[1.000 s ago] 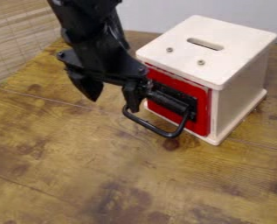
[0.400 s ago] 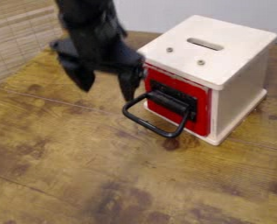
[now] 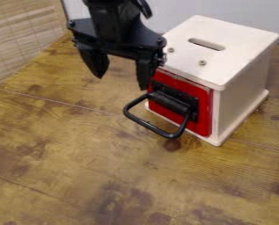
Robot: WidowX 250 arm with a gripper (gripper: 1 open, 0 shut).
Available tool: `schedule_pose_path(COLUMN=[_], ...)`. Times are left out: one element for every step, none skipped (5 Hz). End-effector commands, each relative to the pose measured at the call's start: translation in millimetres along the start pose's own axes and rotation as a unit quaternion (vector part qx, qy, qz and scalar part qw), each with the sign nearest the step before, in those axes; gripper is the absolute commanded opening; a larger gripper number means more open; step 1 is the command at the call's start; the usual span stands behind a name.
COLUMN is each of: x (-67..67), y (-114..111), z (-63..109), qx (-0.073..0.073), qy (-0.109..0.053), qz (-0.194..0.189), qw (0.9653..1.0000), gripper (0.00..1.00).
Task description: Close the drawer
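Jaws (image 3: pixel 121 75) spread wide, holding nothing, fingertips near cabinet (image 3: pixel 209 53).

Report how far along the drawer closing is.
The closing looks essentially done: the red drawer appears to sit inside the cream-white cabinet, with its black loop handle sticking out in front. Nothing seems to be in hand; the hand is above and behind the loop. Probably little is left beyond confirming the drawer is fully seated, which this view can't settle.
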State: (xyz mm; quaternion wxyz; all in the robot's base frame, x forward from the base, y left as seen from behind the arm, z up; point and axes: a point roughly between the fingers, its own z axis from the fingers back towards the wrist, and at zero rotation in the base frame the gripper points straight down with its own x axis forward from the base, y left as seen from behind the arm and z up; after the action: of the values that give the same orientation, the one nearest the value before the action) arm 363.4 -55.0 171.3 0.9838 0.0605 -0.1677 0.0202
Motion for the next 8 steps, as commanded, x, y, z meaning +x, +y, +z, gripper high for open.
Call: schedule_pose_path(x=[3.2, 3.0, 5.9, 7.3, 9.9, 7.7, 8.7, 0.4], y=[12.8, 21.6, 23.8, 15.9, 4.6, -3.6, 5.4, 15.9], z=[15.1, 9.4, 8.9, 18.5, 28.9, 36.6, 35.3, 31.0], qx=[-0.014, -0.007, 0.005, 0.003, -0.003, -0.009, -0.025, -0.045], qy=[-0.032, -0.035, -0.035, -0.039, -0.042, -0.039, -0.045, -0.056], qz=[0.008, 0.032, 0.049, 0.052, 0.048, 0.034, 0.026, 0.007], qw=[0.9993, 0.9988, 0.9981, 0.9979, 0.9979, 0.9987, 0.9983, 0.9974], gripper=[1.0, 1.0, 1.0, 1.0, 1.0, 1.0, 1.0, 1.0])
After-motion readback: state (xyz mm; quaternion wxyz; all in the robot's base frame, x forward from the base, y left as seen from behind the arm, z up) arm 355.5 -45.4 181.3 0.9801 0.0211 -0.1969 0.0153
